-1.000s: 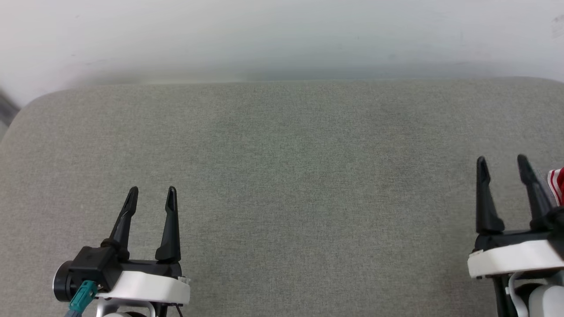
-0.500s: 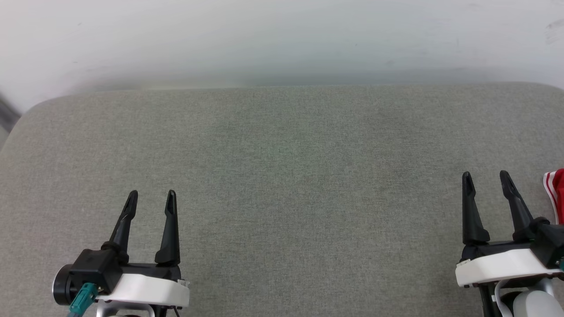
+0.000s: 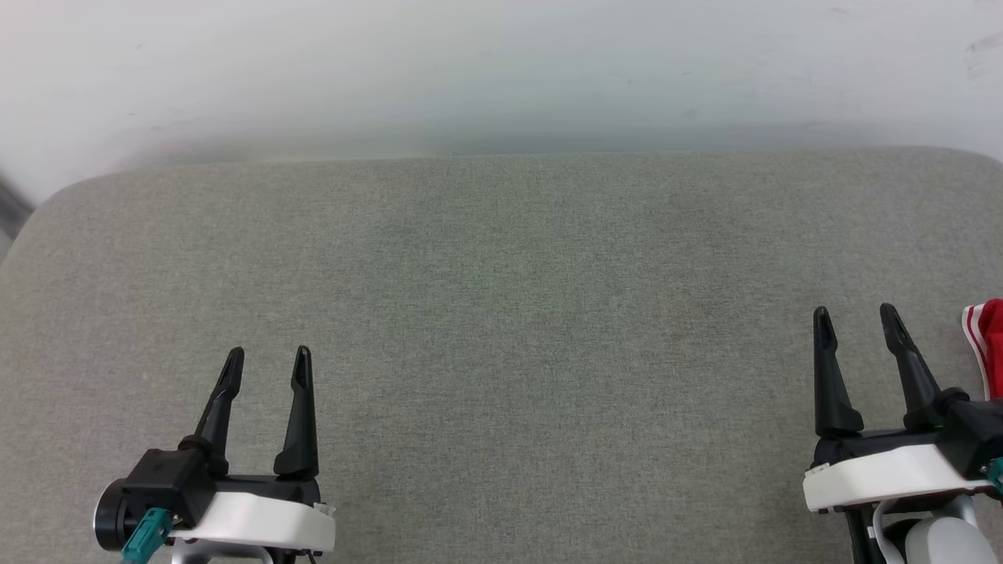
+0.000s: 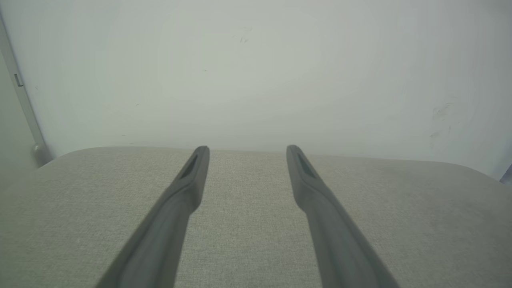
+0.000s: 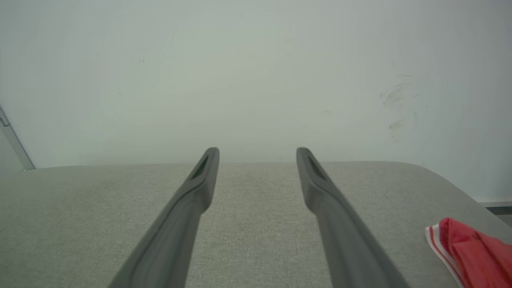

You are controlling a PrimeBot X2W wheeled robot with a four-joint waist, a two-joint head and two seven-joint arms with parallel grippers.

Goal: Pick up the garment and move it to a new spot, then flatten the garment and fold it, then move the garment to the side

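Currently holds the left gripper (image 3: pixel 269 352) low at the left of the head view, above the grey fabric cushion (image 3: pixel 501 258), with both long dark fingers pointing up the view and standing apart, nothing between them. Confirms the same in the left wrist view: fingertips parted, plain grey weave in the gap, nothing gripped. Carries a teal connector (image 3: pixel 145 531) at the outer side of that gripper's black-and-white wrist housing.

Holds the right gripper (image 3: pixel 854 310) low at the right, likewise spread and empty, fingers aimed toward the pale wall (image 3: pixel 501 63) behind the cushion. Keeps both pairs of fingertips clear of the fabric below.

Places the garment (image 3: pixel 989 345) at the far right edge of the head view, lying on the cushion just beside the right gripper's outer finger yet apart from it, and mostly cut off by the frame. Visible part: a red fold edged with red-and-white striped trim (image 5: pixel 438 240). Turns up again at the lower right corner of the right wrist view, near the cushion's rounded corner, clear of both fingers. Bears faint dark scuffs (image 5: pixel 394 98) on the wall, up and to the right of the right gripper's fingertips in that view.
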